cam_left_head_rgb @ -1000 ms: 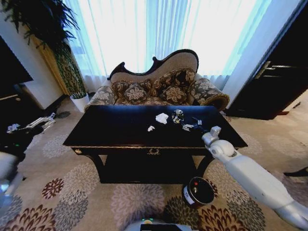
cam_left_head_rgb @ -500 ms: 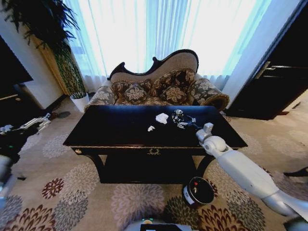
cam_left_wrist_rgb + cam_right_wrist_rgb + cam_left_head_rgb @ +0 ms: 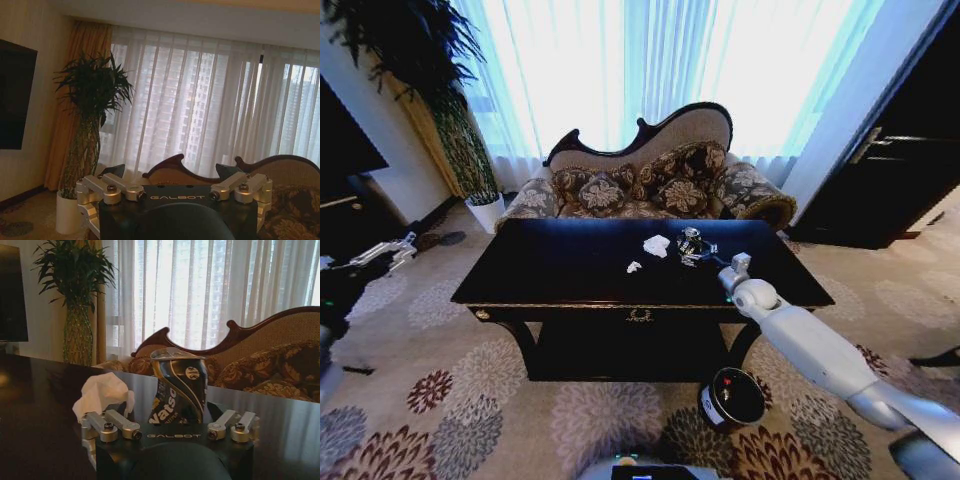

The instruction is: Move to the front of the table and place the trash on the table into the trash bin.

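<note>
The right end effector [image 3: 704, 254] stood spread on either side of the crushed can [image 3: 178, 386] on the tabletop [image 3: 560, 265], beside crumpled paper [image 3: 102, 393]; the left end effector was open above the table's height.

"GALBOT" marks both hands; the crushed can [image 3: 179, 390] reads "Wats" (cut off).

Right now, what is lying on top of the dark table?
On the table lie a crumpled white paper, a smaller white scrap and a crushed shiny can. The right gripper reaches the can, hiding what lies behind it.
</note>
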